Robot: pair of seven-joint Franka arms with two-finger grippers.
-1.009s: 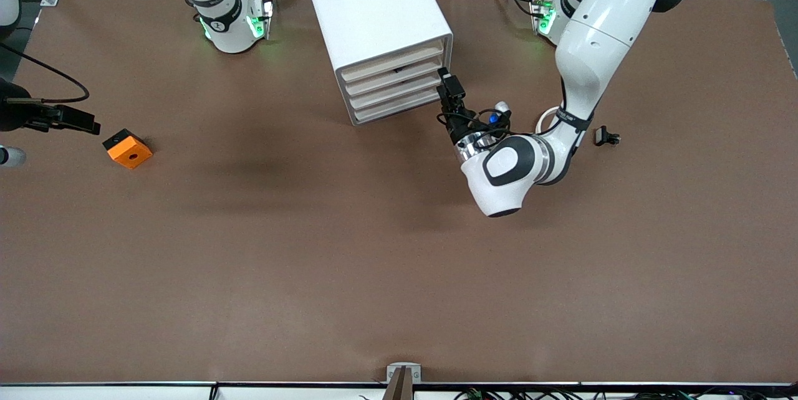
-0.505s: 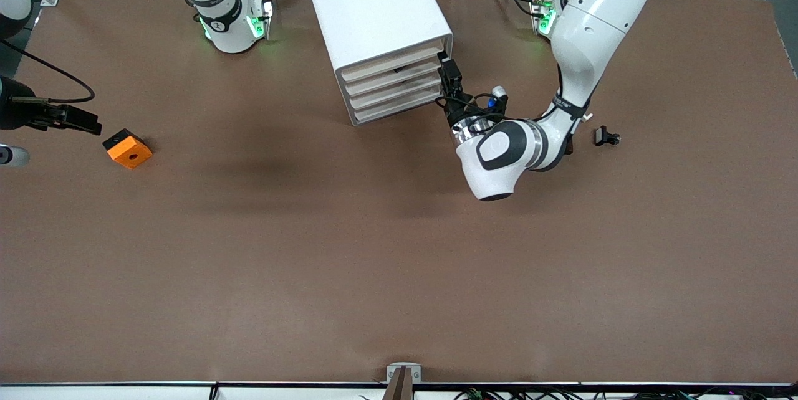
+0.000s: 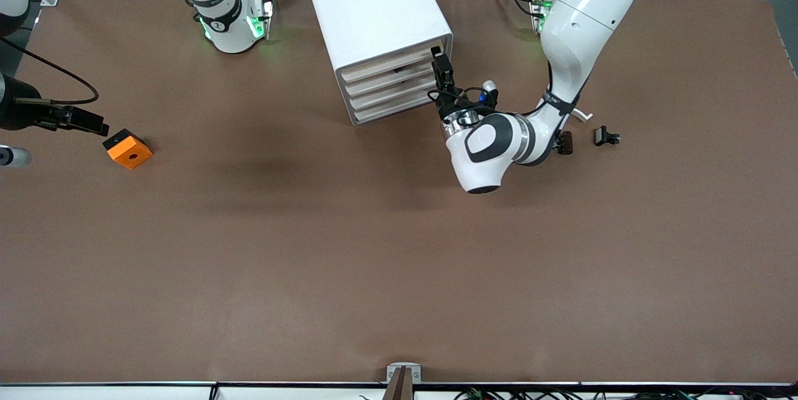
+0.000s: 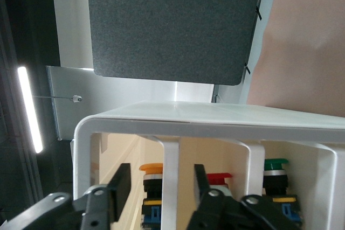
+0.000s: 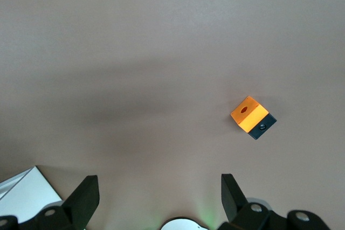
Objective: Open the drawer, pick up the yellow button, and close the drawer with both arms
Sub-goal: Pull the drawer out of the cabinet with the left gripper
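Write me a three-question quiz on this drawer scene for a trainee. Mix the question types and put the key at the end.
1. True or false: the left gripper is at the front of the cabinet, its jaws either side of a white upright bar.
2. Which gripper hangs open over the table, near the orange block? A) left B) right
3. In the left wrist view, what cap colours do the buttons inside show?

Key: 1. True. 2. B, the right gripper. 3. Orange-yellow, red and green.
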